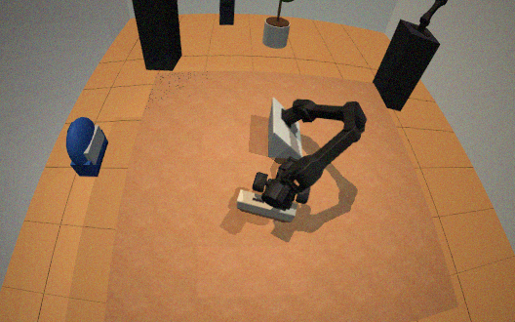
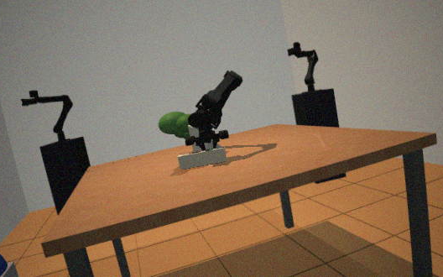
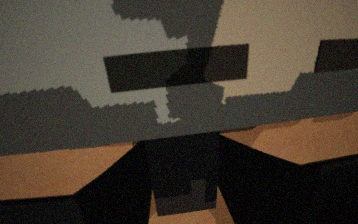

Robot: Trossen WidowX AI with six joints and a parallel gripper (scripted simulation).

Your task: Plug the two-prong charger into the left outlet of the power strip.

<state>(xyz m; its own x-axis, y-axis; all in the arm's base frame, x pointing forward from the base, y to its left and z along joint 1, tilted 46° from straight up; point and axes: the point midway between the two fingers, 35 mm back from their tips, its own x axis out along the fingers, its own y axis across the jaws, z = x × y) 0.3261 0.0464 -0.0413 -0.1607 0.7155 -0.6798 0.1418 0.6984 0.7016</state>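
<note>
The white power strip point(image 1: 256, 209) point(image 2: 202, 159) point(image 3: 45, 45) lies on the table. In the wrist view it fills the upper part, with one dark recessed outlet point(image 3: 140, 72) near the middle and another dark recess point(image 3: 355, 55) at the right edge. My gripper point(image 1: 280, 196) point(image 2: 206, 146) point(image 3: 177, 141) is low over the strip, shut on the black charger point(image 3: 182, 162). The charger's far end overlaps the strip's near edge in the wrist view, below the middle recess. Its prongs are hidden. Whether it touches the strip cannot be told. In the top and exterior views the arm hides the charger.
A pale wedge-shaped block point(image 1: 279, 139) stands on the table point(image 1: 191, 263) point(image 2: 143, 190) behind the strip, by the upper arm. Black pedestals point(image 1: 159, 36) point(image 2: 64, 168), a potted plant point(image 1: 276, 34) and a blue chair-like object point(image 1: 81, 141) stand beyond the table.
</note>
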